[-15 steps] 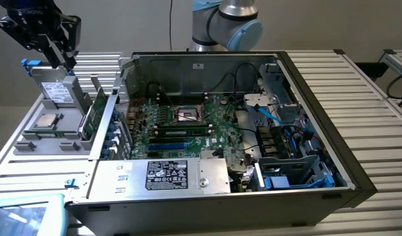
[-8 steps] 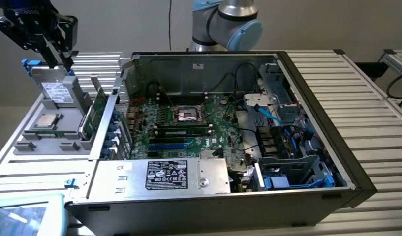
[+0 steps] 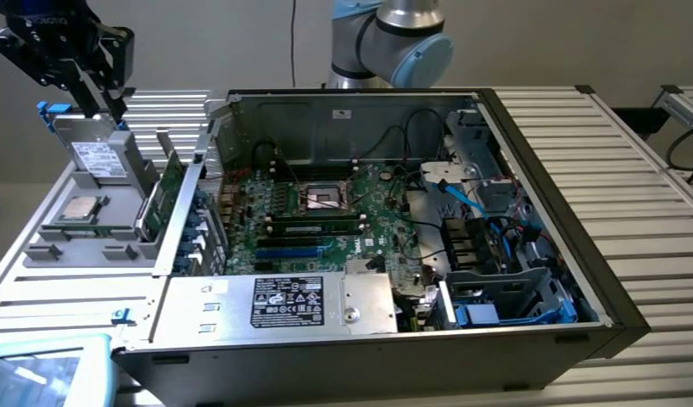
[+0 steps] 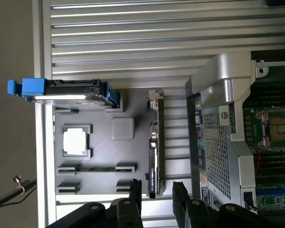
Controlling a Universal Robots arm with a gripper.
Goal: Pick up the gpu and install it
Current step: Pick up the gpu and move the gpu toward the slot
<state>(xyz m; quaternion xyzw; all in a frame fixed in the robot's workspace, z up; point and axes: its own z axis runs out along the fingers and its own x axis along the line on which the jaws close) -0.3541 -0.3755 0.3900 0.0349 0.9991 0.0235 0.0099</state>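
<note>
The gpu (image 4: 153,152) stands on its long edge in a slot of the grey parts tray (image 4: 104,156), seen edge-on as a thin dark strip. In the exterior view the gpu (image 3: 156,202) shows its green face at the tray's side nearest the computer case. My gripper (image 4: 157,197) is open and hangs above the tray, its two black fingers (image 4: 135,194) on either side of the line of the card's end, with nothing between them. In the exterior view the gripper (image 3: 106,105) is high over the tray (image 3: 92,242), at the far left.
The tray also holds an upright hard drive with blue rails (image 3: 97,157), a processor (image 3: 81,209) and a thin stick standing on its long edge. The open computer case (image 3: 550,220) with the green motherboard (image 3: 312,220) lies at the exterior view's right of the tray. Ribbed metal table (image 4: 133,42) all around.
</note>
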